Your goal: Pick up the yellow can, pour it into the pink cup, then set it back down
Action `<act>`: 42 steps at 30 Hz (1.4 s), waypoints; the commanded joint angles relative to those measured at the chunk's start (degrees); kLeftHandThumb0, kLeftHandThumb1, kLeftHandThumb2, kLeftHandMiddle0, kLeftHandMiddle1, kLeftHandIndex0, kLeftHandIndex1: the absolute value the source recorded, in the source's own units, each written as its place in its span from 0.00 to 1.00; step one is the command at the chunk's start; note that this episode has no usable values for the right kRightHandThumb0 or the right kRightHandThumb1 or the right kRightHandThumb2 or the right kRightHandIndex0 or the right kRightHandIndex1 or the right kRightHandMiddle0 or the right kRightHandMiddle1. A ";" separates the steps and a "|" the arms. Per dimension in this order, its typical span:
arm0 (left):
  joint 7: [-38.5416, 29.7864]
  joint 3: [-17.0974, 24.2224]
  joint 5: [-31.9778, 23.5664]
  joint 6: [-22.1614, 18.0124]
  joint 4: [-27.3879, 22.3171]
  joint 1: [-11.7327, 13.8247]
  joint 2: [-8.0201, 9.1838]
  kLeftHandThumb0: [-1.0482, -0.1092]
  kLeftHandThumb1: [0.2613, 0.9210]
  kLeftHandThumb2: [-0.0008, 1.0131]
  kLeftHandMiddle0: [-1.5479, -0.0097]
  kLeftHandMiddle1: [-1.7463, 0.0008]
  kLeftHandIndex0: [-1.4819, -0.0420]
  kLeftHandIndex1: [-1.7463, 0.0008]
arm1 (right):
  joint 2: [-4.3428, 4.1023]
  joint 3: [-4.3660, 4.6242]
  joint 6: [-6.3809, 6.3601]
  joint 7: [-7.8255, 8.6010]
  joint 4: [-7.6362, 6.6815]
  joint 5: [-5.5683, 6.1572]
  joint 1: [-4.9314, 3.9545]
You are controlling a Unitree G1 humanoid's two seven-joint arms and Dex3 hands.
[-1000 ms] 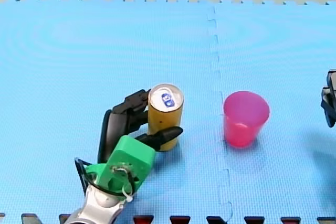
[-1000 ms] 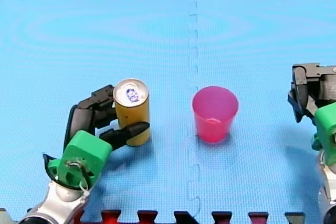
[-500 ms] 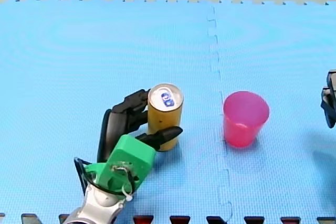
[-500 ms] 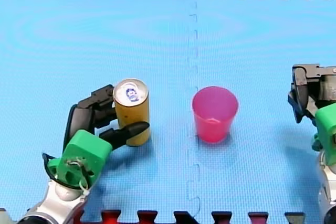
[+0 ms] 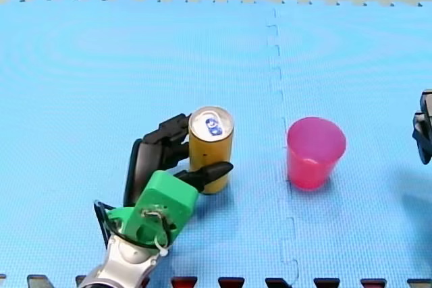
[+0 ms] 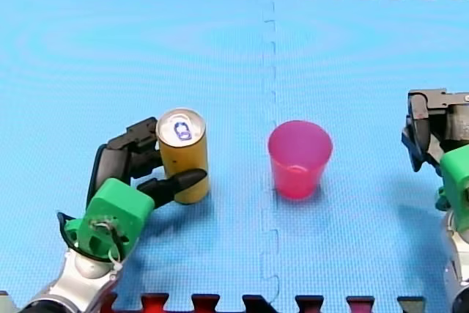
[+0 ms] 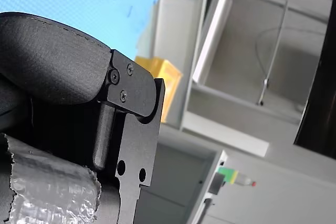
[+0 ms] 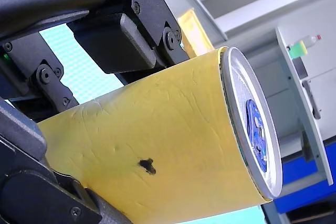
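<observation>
Second head view: left hand (image 6: 139,170) is clamped around the can (image 6: 183,159) near the mat's (image 6: 220,49) front edge. Lifting, pouring into the cup (image 6: 299,159) and setting down remain. Right hand (image 6: 431,131) sits at the right edge, grip unclear.

The can (image 6: 183,159) is standing left of centre on the mat (image 6: 220,56), seemingly resting on it, though its base is hard to judge. The left hand (image 6: 135,170) is gripping it from the left, with fingers behind and thumb in front. The cup (image 6: 299,159) is standing to the can's right, apart from it, just right of the seam (image 6: 272,71). The right hand (image 6: 432,126) is hovering at the far right, well apart from the cup.
</observation>
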 commanded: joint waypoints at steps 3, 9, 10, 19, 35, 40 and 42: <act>0.08 0.27 -0.06 1.33 0.60 0.05 0.74 0.74 0.85 0.00 0.17 1.00 0.20 1.00 | -0.16 -0.02 -0.05 -0.27 -0.04 0.06 -0.08; 0.12 0.25 0.07 1.42 0.69 -0.15 0.85 0.74 0.85 0.00 0.17 1.00 0.20 1.00 | -0.18 0.02 0.04 -0.32 -0.19 0.03 -0.03; 0.17 0.23 0.11 1.43 0.68 -0.17 0.87 0.74 0.85 0.00 0.17 1.00 0.20 1.00 | -0.18 0.03 0.05 -0.33 -0.24 0.03 -0.01; 0.98 -0.09 0.65 1.91 0.71 -0.35 0.92 0.74 0.85 0.00 0.17 1.00 0.20 1.00 | -0.25 -0.01 0.33 -0.20 -0.42 0.14 0.01; -5.87 3.45 -4.53 3.33 0.50 -0.94 -0.43 0.46 0.75 0.00 0.57 1.00 0.63 1.00 | -0.40 0.04 0.48 -0.47 -0.23 -0.10 -0.11; -4.19 1.97 -2.26 5.15 0.37 -1.19 0.12 0.36 0.74 0.00 0.67 1.00 0.70 1.00 | -0.46 0.02 0.38 -0.41 -0.24 -0.07 -0.07; -4.08 1.63 -1.84 5.35 0.29 -1.22 0.23 0.34 0.74 0.00 0.67 1.00 0.70 1.00 | -0.51 0.00 0.36 -0.37 -0.31 -0.04 -0.05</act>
